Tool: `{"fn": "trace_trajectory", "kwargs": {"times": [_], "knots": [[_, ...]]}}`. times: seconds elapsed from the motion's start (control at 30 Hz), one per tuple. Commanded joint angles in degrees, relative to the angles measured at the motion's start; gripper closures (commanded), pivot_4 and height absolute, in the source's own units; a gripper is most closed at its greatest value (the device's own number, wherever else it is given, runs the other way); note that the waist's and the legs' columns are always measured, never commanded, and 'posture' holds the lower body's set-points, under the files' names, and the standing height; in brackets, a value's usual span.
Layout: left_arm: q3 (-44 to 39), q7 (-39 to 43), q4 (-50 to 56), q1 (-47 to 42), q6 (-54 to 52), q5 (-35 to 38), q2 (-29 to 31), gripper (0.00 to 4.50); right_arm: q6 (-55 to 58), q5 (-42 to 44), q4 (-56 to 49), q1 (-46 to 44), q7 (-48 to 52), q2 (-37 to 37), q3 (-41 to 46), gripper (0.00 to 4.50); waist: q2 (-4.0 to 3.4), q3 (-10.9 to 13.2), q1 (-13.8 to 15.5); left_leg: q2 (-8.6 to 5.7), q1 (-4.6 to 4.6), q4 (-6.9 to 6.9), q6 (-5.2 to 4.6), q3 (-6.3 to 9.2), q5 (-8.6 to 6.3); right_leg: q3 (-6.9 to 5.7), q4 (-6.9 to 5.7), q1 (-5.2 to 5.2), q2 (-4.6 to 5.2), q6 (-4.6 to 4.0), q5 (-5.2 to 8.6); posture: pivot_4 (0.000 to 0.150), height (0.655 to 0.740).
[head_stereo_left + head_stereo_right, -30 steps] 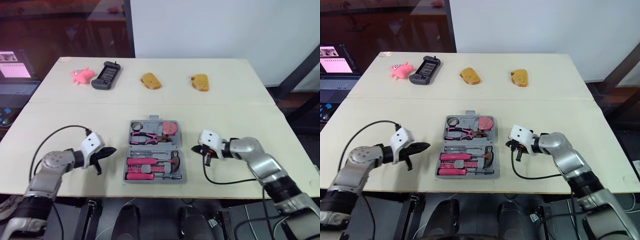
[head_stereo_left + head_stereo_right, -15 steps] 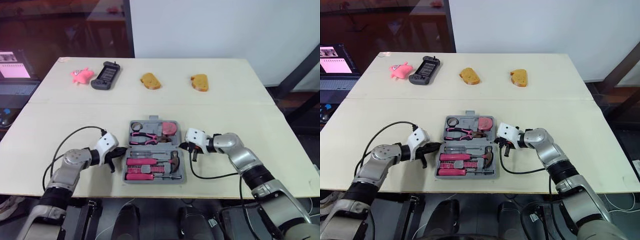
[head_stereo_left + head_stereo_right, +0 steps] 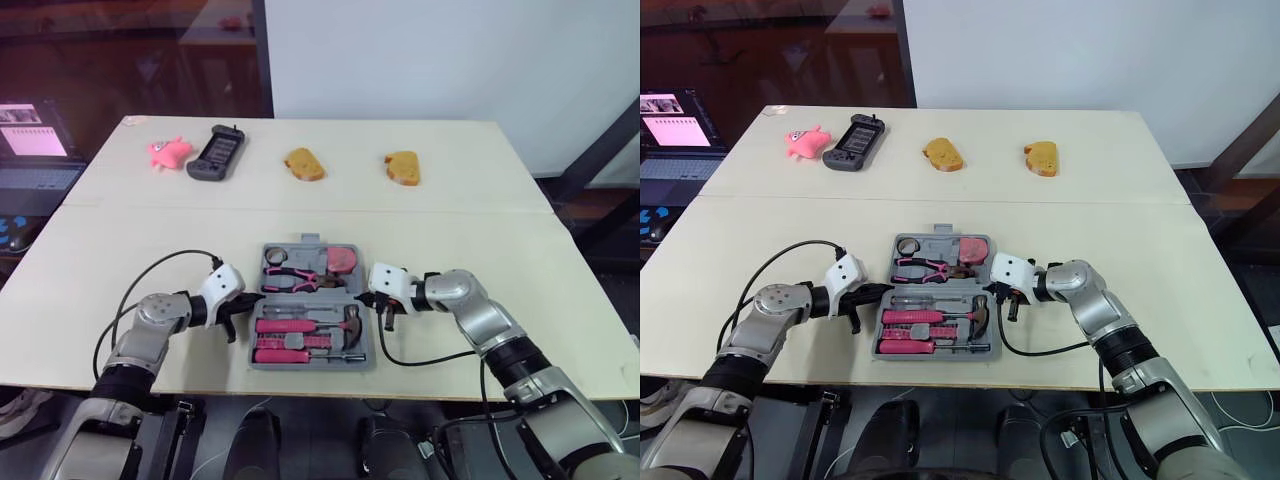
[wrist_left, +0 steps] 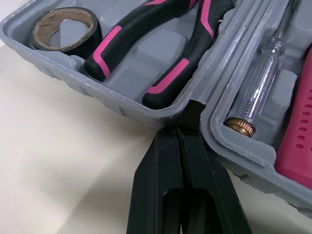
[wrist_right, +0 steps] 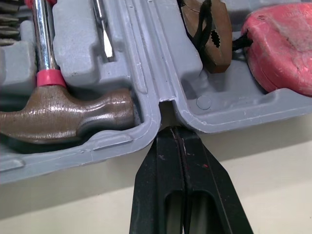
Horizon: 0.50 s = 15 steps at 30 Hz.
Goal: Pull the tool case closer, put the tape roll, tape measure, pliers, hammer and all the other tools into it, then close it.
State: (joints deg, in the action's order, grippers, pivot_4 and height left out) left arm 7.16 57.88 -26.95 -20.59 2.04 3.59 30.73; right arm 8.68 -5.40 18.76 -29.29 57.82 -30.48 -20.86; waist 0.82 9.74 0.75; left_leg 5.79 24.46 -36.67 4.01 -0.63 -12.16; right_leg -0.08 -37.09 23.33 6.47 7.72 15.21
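Note:
The grey tool case (image 3: 307, 239) lies open near the table's front middle. Its far half holds the black tape roll (image 4: 66, 30), the pink-handled pliers (image 4: 161, 44) and the pink tape measure (image 5: 282, 46). The near half holds the hammer (image 5: 63, 114), a screwdriver (image 4: 263, 87) and pink tools. My left gripper (image 4: 181, 127) is shut, its tips in the hinge notch on the case's left side. My right gripper (image 5: 174, 127) is shut too, its tips at the hinge notch on the case's right side. Neither holds anything.
Along the table's far edge lie a pink toy (image 3: 168, 151), a black handheld device (image 3: 216, 153) and two pieces of bread (image 3: 303, 164) (image 3: 402, 167). A laptop (image 3: 35, 150) stands off the table to the left. The case sits close to the front edge.
Both grippers have moved inward from the open table on either side until their tips meet the case's hinge notches. The case and tools have stayed put.

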Motion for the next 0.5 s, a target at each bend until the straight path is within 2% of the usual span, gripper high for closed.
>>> {"fn": "trace_trajectory", "kwargs": {"times": [0.03, 0.3, 0.5], "knots": [[2.22, 3.01, -0.79, 0.40, 1.71, -0.34, -0.55, 4.50, -0.11, 0.30, -2.72, 0.55, 2.09, 0.06, -0.77, 4.46, 0.00, 0.00, -0.04, 0.00, -0.01, 0.03, 0.00, 0.00, 0.00, 0.00, 0.00, 0.00, 0.00, 0.00, 0.00, 0.150, 0.7207], [2.84, 4.27, -1.27, -1.48, 0.82, -0.05, -2.92, 4.50, -0.26, 0.33, -3.74, 0.32, 2.60, 0.95, -0.91, 4.46, -0.01, -0.01, 0.09, 0.00, -0.07, 0.18, 0.02, -0.02, 0.02, 0.00, 0.03, 0.00, 0.00, 0.00, 0.01, 0.150, 0.7207], [2.84, 5.63, 1.32, -0.38, -0.72, 0.14, -2.22, 4.50, 2.15, 0.84, -7.53, 2.39, 3.56, -0.36, -0.81, 4.46, -0.01, 0.00, 0.11, 0.00, -0.07, 0.23, 0.05, -0.02, 0.03, 0.00, 0.06, 0.01, 0.00, 0.00, 0.01, 0.150, 0.7207]]}}
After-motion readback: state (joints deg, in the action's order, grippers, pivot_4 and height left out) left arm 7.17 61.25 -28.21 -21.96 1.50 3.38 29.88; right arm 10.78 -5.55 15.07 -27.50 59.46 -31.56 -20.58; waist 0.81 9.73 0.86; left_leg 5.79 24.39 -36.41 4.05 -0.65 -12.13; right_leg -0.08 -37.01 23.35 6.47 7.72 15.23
